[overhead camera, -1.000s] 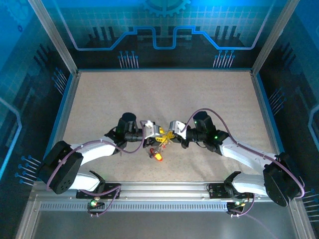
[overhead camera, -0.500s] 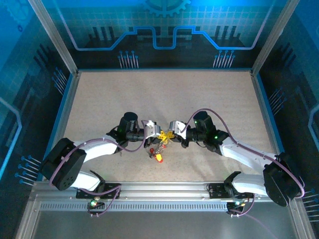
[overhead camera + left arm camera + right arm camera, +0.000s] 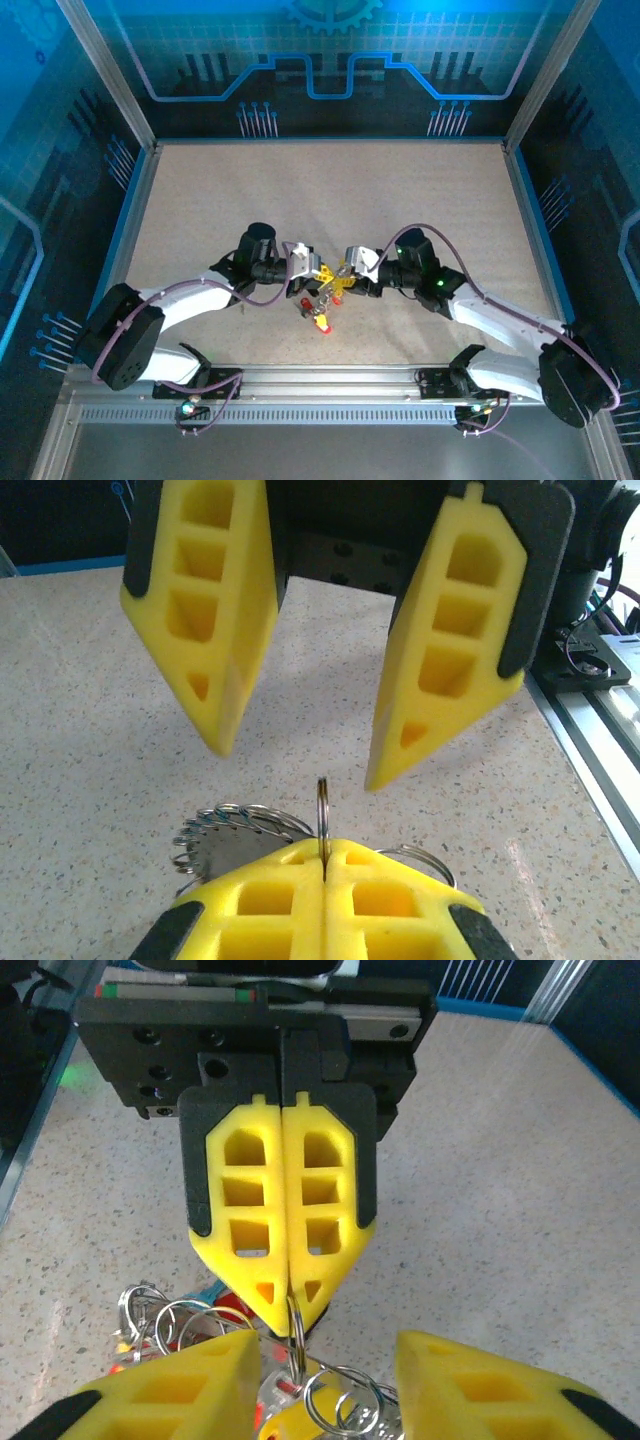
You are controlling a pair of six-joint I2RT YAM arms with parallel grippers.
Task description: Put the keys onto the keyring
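The keys (image 3: pixel 316 310) hang bunched above the tabletop (image 3: pixel 300 180), around its middle and somewhat toward the near edge, just below the spot where the two grippers meet. The long axis of the bunch runs from the fingertips toward the near edge, and a red and yellow plastic head sits at the near-edge end.

In the left wrist view the keyring (image 3: pixel 225 848) shows as a flat grey metal piece with small wire loops along its rim. It hangs just beside the left gripper (image 3: pixel 324 852).

The left gripper is pressed fully together on a thin wire ring (image 3: pixel 323 805). That ring stands upright, edge-on to the camera, with its plane in line with the seam between the fingers.

The right gripper (image 3: pixel 300 765) faces it tip to tip, jaws moderately apart, one finger on either side of the ring, gripping nothing. The clamped ring joins the keyring.
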